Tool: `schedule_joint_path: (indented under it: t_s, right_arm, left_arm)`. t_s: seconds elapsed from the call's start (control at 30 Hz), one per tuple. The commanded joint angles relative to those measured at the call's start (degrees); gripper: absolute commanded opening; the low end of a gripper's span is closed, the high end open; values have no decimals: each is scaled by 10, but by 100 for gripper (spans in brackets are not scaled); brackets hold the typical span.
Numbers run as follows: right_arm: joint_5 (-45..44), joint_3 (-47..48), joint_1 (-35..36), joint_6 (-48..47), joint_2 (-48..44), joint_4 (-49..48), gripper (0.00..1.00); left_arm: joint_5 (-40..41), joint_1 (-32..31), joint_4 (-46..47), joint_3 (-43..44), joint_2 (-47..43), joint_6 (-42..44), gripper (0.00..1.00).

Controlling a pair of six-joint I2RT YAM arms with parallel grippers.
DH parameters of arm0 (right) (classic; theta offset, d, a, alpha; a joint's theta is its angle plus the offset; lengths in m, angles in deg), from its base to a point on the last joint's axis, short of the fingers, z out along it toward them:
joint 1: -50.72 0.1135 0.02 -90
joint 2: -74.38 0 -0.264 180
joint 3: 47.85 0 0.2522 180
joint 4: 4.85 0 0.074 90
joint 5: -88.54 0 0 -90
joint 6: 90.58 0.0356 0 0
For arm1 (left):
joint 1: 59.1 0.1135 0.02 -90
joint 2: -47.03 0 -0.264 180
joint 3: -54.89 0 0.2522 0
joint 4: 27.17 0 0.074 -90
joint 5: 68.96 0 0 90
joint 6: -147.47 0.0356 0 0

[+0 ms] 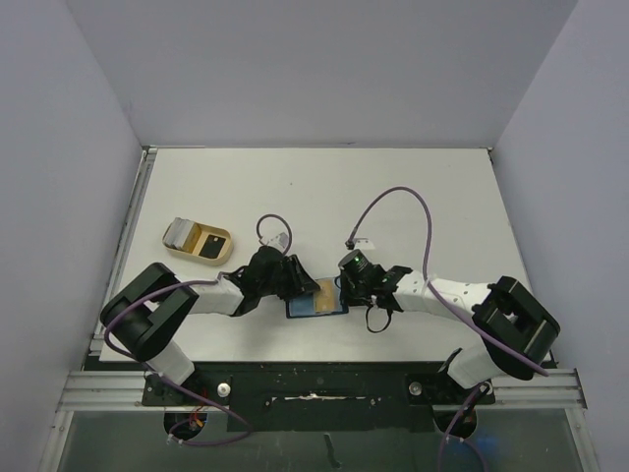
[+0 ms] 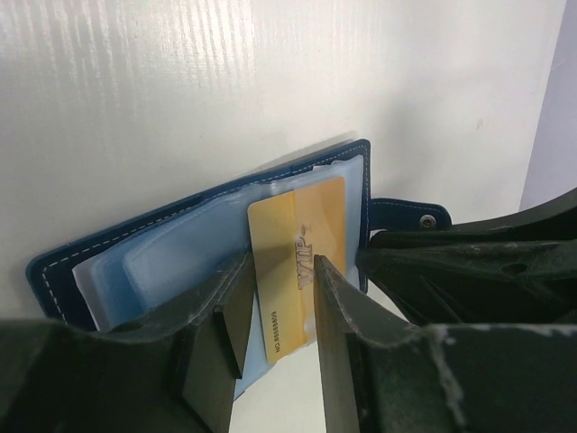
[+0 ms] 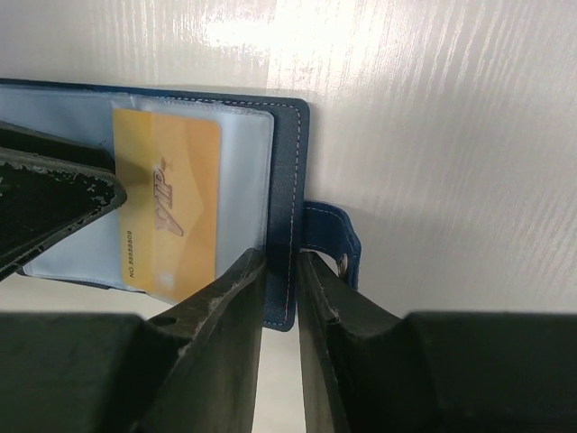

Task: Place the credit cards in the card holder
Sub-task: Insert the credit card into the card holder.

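The card holder [image 1: 298, 309] lies open near the table's front edge, dark navy with light blue sleeves [image 2: 153, 248]. The gold credit card [image 2: 297, 225] lies partly in a sleeve, its near end at the holder's edge [image 3: 171, 207]. My left gripper [image 2: 281, 266] is slightly open, with its fingertips at the card's left edge. My right gripper [image 3: 281, 257] is slightly open on the holder's cover edge [image 3: 287, 180], next to the snap tab [image 3: 329, 239]. The black credit card [image 1: 209, 243] lies in the beige tray [image 1: 169, 246].
The beige tray sits at the left of the table, behind my left arm, with a grey striped item [image 1: 179, 232] in it too. Both grippers [image 1: 298, 283] [image 1: 346, 290] crowd the holder. Grey walls enclose the table on three sides.
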Motion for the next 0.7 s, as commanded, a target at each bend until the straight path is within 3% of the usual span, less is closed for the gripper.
schedule_joint_path:
  t_s: [0.0, 0.67]
  right_arm:
    - [-5, -5, 10, 10, 2, -28, 22]
    - [-19, -9, 23, 17, 7, -36, 22]
  left_arm:
    - [4, -11, -5, 19, 17, 10, 32]
    - [-7, -39, 58, 23, 27, -36, 32]
